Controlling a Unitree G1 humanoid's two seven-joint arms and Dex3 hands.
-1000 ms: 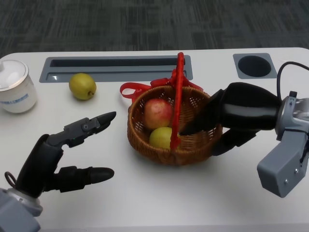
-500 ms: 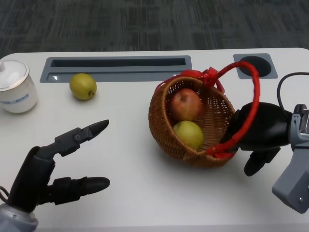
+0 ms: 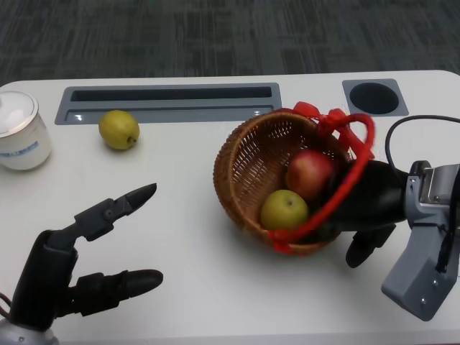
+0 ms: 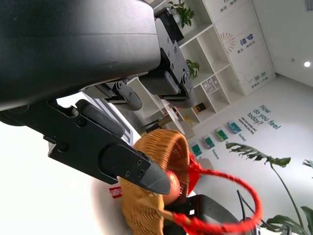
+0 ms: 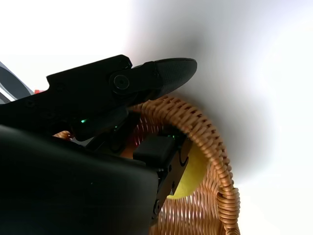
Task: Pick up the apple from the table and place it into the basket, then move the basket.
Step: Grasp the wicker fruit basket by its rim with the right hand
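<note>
Apple (image 3: 310, 172) already in basket (image 3: 248, 169), next to a yellow-green fruit (image 3: 284, 209); pick-and-place part done. Basket tipped toward the right, mouth facing up and to the right, red handle (image 3: 338, 183) draped over right hand (image 3: 366, 208). Right hand grasping basket at its right rim, probably fingers inside, view partly blocked. Left hand (image 3: 79, 259) released, fingers apart, near-left. Basket move apparently underway, not finished. Lemon (image 3: 118, 129) and white jar (image 3: 18, 129) far left.

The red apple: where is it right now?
In the head view the red apple lies inside the tilted wicker basket, right of centre, just above the yellow-green fruit and beside the right hand.
</note>
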